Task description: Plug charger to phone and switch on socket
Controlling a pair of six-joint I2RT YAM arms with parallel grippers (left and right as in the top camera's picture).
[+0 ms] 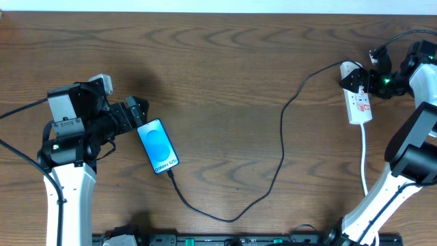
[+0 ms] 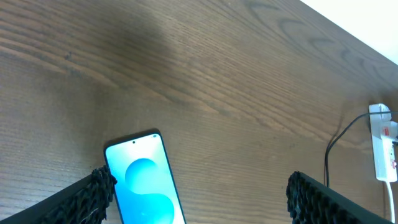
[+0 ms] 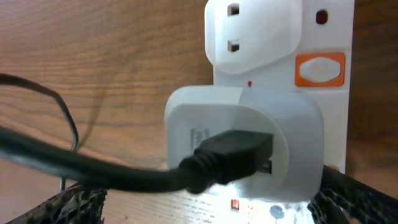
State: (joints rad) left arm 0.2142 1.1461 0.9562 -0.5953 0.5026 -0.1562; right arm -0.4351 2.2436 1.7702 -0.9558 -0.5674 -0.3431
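Right up against the right wrist cam is a white plug head (image 3: 249,134) sitting in the socket (image 3: 323,28), with the charger (image 3: 93,174) going into its face through a chunky black connector and trailing off to the left. Just above and beside it on the strip there's an orange switch (image 3: 319,68), but I can't tell which way it's flipped. The right end effector (image 1: 354,78) is spread, one finger on each side of the plug head and not squeezing it. From overhead, the socket lies at the far right of the counter (image 1: 225,61), and the charger runs from it in a long loose loop down toward the near edge and back up to the lower end of the phone (image 1: 158,146), where its tip meets the phone's bottom edge. The phone lies flat, screen up and lit blue, tilted a bit, on the left half of the counter. The left end effector (image 2: 199,202) is spread wide too, low over the phone's top end. The phone's upper left edge is right beside the left finger (image 2: 93,193), though I can't tell whether they touch, and it's well apart from the other finger.
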